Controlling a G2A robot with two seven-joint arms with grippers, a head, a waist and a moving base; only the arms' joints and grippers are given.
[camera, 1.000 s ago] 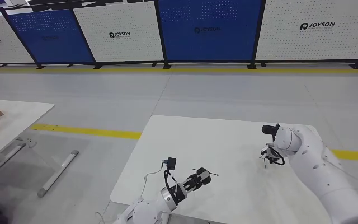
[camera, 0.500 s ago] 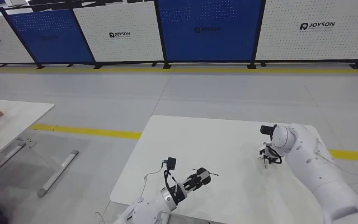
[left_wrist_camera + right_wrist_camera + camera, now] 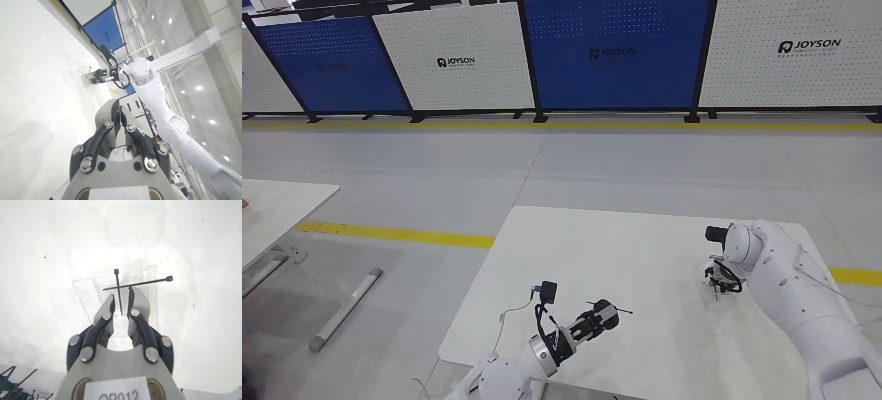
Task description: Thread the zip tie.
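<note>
white table [image 3: 642, 240] before blue and white panels: right gripper [image 3: 122, 291] at 3 o'clock, fingers narrowly apart above two crossed zip ties [image 3: 118, 287] on a clear stand [image 3: 152, 273]; left gripper [image 3: 119, 108] near 7 o'clock, pinching another zip tie [image 3: 120, 113].

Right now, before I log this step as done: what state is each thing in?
held zip tie: pinched, straight
left claw: shut on held zip tie
upright zip tie: straight, unthreaded
crosswise zip tie: straight, unthreaded
right claw: open around upright zip tie
</note>
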